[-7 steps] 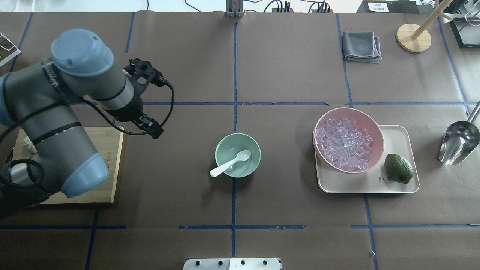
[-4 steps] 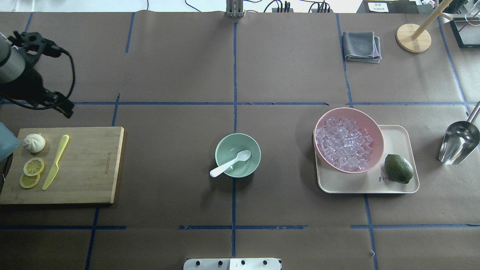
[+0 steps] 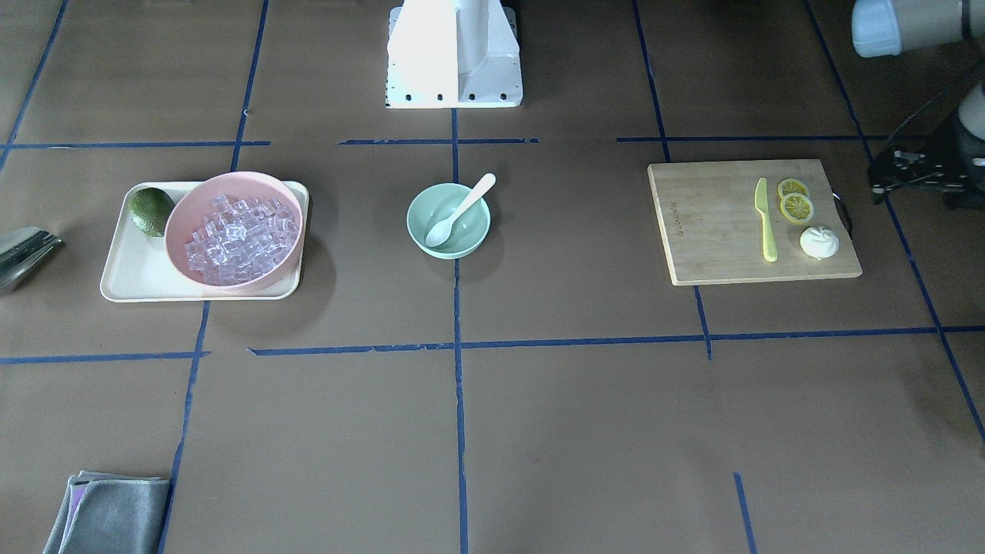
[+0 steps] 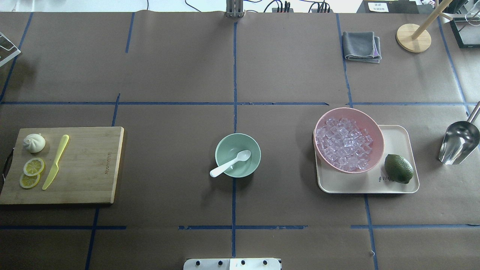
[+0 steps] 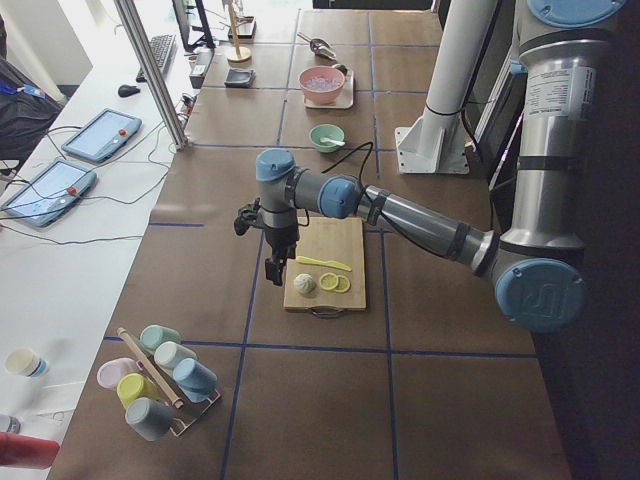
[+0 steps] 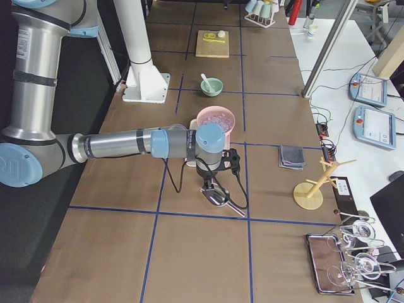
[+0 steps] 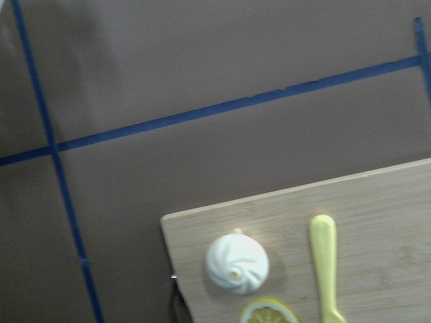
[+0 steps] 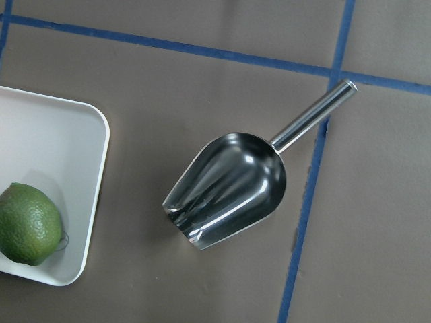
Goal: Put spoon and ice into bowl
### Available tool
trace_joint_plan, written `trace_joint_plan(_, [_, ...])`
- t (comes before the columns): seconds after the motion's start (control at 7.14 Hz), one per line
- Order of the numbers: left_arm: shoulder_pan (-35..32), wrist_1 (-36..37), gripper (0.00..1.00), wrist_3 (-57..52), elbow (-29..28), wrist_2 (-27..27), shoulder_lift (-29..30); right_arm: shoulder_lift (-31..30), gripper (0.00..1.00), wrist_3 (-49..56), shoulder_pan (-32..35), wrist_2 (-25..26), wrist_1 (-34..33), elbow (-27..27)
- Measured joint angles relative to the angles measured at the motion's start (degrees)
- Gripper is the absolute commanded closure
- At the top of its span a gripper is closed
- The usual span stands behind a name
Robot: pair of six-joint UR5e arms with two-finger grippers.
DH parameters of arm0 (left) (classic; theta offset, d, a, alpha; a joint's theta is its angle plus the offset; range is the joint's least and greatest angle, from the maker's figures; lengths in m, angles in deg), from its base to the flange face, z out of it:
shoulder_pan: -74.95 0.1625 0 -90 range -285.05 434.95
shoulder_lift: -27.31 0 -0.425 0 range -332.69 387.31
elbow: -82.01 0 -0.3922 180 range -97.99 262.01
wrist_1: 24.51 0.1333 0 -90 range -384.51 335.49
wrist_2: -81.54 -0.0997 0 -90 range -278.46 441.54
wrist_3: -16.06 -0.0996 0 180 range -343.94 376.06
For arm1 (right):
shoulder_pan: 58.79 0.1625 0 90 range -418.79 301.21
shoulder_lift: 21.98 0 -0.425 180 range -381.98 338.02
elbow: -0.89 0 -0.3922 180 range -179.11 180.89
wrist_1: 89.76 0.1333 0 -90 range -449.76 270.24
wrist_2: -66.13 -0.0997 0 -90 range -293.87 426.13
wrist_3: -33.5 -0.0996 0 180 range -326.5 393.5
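Scoop comes first. In the right-side view, low in the middle of the frame, the right gripper [image 6: 210, 183] hangs just over the shiny metal scoop [image 8: 229, 188]. Its fingers are open, and the right wrist view shows no fingers at all. In that wrist view the scoop lies flat in the middle. Its mouth points to the lower left and its long handle runs to the upper right.

Next comes the ice [image 4: 343, 144]. In the overhead view it is on the right side of the frame, heaped in the pink bowl [image 4: 369, 122]. The pink bowl sits on a cream tray [image 4: 397, 135] with a lime [image 4: 398, 168] beside it. The scoop is near the tray but not touching it.

Further on, in the middle of the frame, is the mint-green bowl [image 4: 225, 144], well apart from the pink bowl. The spoon [image 4: 230, 163] is in it, with its handle leaning over the rim to the lower left. I see no ice in this bowl.

Farthest away, the left gripper [image 5: 272, 275] hangs by the end of the wooden cutting board [image 4: 93, 165]. It is open.

The spoon part looks done and the ice part is left. The right arm is much nearer the ice. I think it needs to grab the scoop across its handle.
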Motion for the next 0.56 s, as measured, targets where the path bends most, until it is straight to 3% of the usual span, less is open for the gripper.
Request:
trace_joint_plan(0.28, [-8.0,-0.4,0.00,-8.7,-5.7,8.8,-1.0,3.0,0.00,-1.8,-3.5,-0.2,0.1,-1.6])
trace_joint_plan(0.56, [-10.5,-0.6,0.00,-12.7,-8.0,12.5,-1.6,6.7,0.00,-14.6,-9.8,0.2,0.5,-6.2])
